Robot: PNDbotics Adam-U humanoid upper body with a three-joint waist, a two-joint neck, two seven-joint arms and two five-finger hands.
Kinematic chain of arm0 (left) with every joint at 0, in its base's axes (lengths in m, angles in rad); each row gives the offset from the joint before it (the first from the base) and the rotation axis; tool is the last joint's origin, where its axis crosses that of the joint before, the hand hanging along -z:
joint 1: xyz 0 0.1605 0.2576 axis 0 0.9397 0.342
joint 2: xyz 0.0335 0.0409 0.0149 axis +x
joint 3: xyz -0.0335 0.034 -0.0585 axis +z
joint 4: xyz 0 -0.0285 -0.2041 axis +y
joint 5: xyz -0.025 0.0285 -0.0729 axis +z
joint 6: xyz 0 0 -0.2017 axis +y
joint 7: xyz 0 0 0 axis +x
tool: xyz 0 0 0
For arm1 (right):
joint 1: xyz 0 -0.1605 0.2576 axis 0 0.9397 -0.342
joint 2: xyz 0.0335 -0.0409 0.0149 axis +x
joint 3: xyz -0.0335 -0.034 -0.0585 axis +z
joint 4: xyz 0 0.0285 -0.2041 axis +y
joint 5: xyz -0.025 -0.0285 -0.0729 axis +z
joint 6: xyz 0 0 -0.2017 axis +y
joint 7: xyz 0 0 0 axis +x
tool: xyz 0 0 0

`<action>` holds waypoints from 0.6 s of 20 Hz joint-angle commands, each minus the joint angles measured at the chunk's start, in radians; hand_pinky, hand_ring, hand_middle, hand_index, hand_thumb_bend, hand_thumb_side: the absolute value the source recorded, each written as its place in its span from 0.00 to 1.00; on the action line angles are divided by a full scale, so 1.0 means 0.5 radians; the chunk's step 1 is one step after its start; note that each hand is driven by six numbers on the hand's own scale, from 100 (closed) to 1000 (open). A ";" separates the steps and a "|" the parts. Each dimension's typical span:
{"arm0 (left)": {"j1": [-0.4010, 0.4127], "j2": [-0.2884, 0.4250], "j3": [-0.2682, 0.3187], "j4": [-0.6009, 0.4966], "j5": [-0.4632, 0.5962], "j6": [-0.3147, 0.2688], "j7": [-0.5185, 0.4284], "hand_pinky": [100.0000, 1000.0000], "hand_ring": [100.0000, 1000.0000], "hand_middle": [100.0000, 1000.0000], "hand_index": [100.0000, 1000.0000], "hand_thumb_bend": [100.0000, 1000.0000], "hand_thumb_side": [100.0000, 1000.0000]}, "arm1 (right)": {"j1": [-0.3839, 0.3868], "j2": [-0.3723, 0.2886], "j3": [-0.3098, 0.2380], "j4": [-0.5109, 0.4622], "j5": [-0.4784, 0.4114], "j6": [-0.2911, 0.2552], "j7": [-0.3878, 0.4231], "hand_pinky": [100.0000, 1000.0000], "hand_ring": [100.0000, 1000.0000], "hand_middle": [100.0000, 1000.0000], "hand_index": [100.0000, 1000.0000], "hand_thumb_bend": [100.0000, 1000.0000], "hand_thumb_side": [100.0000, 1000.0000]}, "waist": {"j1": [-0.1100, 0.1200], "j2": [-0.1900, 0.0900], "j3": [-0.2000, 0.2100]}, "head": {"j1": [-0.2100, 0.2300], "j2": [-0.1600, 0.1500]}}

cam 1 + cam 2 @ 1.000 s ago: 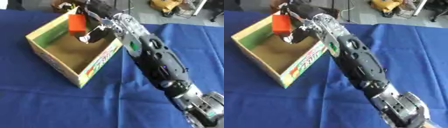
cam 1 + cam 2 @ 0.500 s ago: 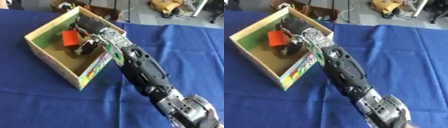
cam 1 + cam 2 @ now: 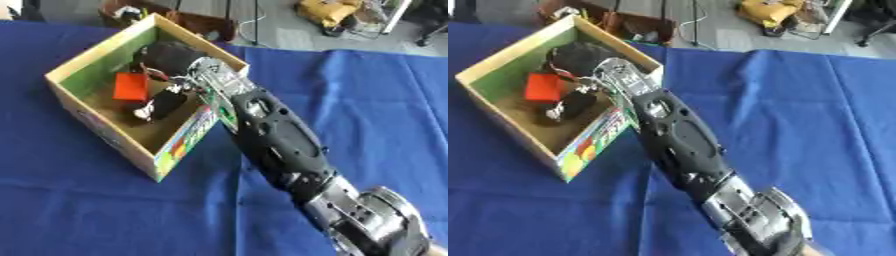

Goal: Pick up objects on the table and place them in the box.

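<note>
Releasing: right hand (image 3: 166, 102) reaches inside the open cardboard box (image 3: 103, 129) on the blue-clothed table (image 3: 367, 110). Small orange-red block (image 3: 131, 86) lies on the box floor beside the fingers, which seem uncurled, apparently holding nothing. Next: withdrawal over the rim.

No legible text — only blurred coloured print on the box (image 3: 179, 145) front.

1. The right hand (image 3: 570, 102) reaches down inside the box (image 3: 500, 60).
2. A red block (image 3: 540, 86) sits in the box, just beside the hand's dark fingers.
3. The box stands on a blue cloth (image 3: 798, 125).
</note>
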 commanded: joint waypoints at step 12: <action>0.010 0.016 0.000 -0.037 -0.001 0.006 -0.008 0.58 0.91 0.80 0.67 0.00 1.00 | -0.010 -0.100 -0.054 -0.367 -0.529 -0.014 0.276 0.94 0.97 0.86 0.98 0.00 1.00 | 0.033 -0.039 -0.044 | 0.050 0.028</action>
